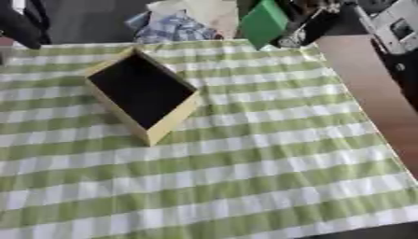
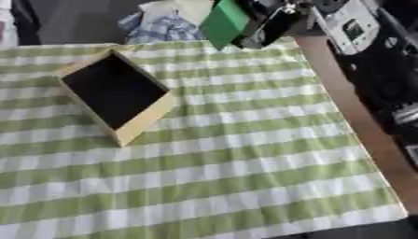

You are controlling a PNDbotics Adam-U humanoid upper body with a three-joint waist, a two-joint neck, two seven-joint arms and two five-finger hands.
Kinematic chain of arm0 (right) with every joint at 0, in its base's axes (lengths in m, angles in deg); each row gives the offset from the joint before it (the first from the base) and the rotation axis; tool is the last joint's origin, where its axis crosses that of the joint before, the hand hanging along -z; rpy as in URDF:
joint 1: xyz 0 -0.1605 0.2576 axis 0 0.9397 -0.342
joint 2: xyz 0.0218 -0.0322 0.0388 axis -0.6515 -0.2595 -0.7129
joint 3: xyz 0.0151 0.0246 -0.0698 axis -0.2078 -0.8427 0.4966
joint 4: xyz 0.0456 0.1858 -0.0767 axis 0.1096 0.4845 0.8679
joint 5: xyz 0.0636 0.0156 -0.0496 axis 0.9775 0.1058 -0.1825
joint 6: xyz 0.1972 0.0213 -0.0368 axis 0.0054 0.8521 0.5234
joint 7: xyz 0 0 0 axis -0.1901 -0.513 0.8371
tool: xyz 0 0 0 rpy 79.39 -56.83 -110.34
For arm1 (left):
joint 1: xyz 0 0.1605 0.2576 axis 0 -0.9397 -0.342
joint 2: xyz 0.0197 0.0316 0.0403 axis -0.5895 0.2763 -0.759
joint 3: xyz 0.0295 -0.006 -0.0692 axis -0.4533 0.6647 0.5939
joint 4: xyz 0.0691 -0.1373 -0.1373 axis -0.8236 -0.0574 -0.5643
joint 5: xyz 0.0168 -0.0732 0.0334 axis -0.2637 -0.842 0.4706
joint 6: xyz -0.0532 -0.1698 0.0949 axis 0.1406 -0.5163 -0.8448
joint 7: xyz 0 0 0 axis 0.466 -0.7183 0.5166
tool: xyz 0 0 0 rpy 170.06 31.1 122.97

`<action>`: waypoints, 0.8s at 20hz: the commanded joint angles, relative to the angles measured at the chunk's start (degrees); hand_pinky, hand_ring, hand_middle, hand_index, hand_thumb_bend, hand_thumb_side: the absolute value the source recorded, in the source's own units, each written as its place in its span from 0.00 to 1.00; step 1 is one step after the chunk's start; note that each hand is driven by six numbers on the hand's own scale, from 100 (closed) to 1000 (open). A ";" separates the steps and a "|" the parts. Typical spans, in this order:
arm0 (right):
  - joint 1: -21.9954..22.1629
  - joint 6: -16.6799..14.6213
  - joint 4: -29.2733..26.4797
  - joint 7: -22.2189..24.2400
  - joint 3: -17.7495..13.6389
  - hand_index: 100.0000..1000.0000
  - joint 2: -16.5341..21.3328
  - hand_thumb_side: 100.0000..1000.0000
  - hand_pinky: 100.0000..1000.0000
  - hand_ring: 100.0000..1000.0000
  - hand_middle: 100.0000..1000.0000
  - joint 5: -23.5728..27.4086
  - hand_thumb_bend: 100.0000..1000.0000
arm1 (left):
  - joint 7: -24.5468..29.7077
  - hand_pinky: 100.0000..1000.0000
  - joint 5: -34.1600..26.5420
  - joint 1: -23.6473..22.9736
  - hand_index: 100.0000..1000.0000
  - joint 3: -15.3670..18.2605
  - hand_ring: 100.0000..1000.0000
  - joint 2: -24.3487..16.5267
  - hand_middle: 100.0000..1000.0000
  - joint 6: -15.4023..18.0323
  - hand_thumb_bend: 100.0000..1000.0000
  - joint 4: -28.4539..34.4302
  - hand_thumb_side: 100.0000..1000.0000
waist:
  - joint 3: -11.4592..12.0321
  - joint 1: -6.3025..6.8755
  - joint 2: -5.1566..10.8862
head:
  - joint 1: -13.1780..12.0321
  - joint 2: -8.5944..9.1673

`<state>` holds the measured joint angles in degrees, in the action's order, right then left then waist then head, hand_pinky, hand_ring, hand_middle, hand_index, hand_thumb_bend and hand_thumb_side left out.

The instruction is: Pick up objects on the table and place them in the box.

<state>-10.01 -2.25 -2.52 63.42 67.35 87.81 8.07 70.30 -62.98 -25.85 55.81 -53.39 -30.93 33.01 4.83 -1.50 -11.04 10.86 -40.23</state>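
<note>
The green block (image 2: 222, 22) is up in the air over the far edge of the table, held by the right hand (image 2: 274, 21) coming in from the upper right; the dark fingers look curled around its right side, though it's blurry so I can't make out exactly how they sit on it. The box (image 1: 174, 122) is off to the left on the green-and-white checked tablecloth (image 1: 269, 154), well apart from the block; pale yellow walls, black inside, turned at an angle, nothing visible in it. Right of the cloth a strip of bare brown tabletop (image 1: 372, 100) shows; beyond the far edge there's some crumpled blue plaid fabric (image 1: 173, 29). Left hand is partly showing at the top left corner.
</note>
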 commanded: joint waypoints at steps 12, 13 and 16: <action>-5.69 1.91 7.98 -3.79 -2.50 0.30 -11.25 0.00 0.05 0.20 0.13 -9.65 0.00 | 0.59 0.46 -1.43 3.37 0.68 -0.66 0.52 1.28 0.49 0.99 0.00 0.82 0.52 | 2.84 -0.51 -0.33 | 2.67 0.65; -5.94 2.08 8.56 -4.65 -2.83 0.30 -11.96 0.00 0.05 0.20 0.13 -10.68 0.00 | 0.57 0.46 -1.54 3.68 0.68 -0.71 0.51 1.38 0.49 1.13 0.00 0.82 0.52 | 3.21 -0.56 -0.54 | 2.95 0.86; -6.70 2.26 9.80 -7.05 -3.52 0.31 -13.68 0.00 0.06 0.20 0.13 -14.40 0.00 | 0.51 0.46 -1.84 4.53 0.68 -0.88 0.52 1.70 0.49 1.63 0.00 0.82 0.52 | 4.27 -0.66 -1.06 | 3.72 1.22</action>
<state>-15.11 -0.07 7.23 57.44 64.68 74.04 -4.77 70.82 -64.38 -22.30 54.90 -51.65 -29.70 33.01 9.27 -2.31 -13.07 14.15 -39.61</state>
